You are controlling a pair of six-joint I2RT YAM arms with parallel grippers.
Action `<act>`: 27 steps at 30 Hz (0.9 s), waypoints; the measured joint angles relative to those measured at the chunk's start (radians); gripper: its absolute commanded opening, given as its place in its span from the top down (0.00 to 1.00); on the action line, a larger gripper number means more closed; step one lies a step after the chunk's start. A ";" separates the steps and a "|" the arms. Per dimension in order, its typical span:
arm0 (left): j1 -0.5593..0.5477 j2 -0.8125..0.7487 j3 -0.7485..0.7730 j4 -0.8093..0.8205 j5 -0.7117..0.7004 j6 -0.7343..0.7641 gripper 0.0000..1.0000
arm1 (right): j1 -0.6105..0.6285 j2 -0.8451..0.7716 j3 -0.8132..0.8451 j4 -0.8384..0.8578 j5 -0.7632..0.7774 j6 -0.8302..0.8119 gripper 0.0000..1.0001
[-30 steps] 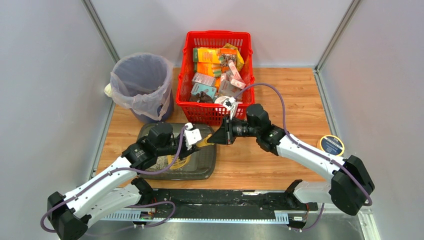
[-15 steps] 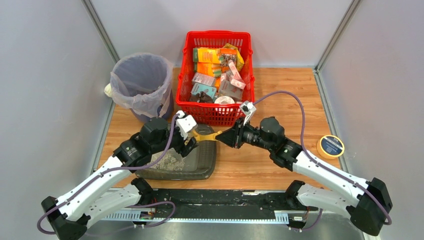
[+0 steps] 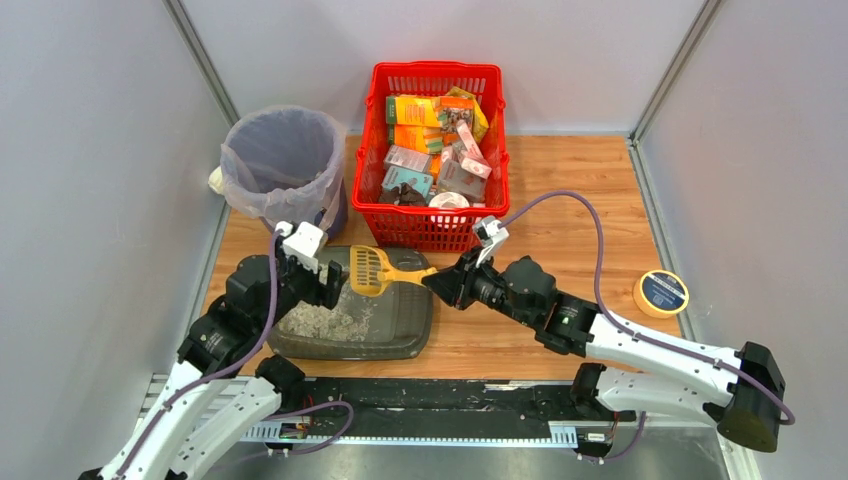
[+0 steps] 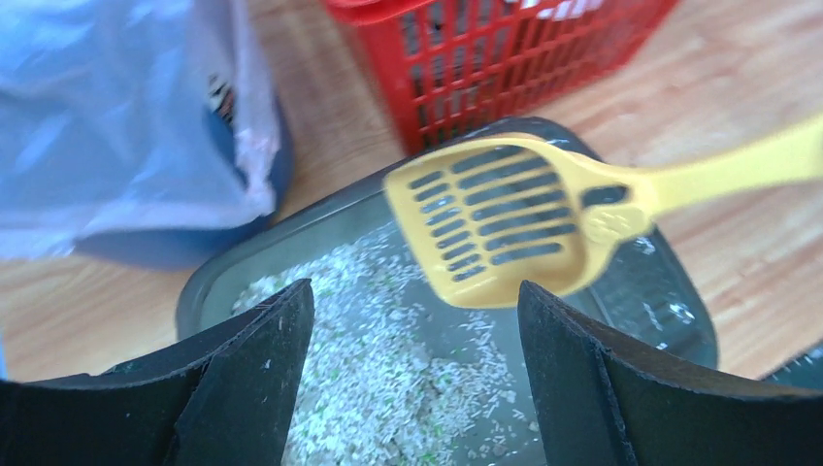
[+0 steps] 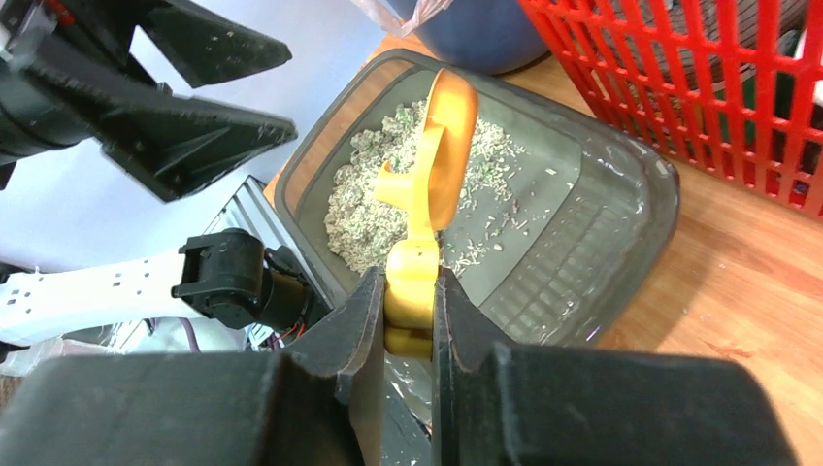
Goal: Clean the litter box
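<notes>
Bin [image 3: 283, 203] stands left of basket [image 3: 437, 70], litter box [image 3: 402, 322] before both

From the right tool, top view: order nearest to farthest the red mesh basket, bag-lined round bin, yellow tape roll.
1. Red mesh basket, just behind the right tool.
2. Bag-lined round bin, far left.
3. Yellow tape roll, right edge.

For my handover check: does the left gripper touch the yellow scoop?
Apart. The right wrist view shows a plain gap between the open left gripper and the yellow scoop.
</notes>
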 measured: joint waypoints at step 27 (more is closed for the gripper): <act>0.258 0.293 0.021 -0.157 -0.446 -0.074 0.23 | 0.046 0.254 0.285 -0.216 0.061 0.001 1.00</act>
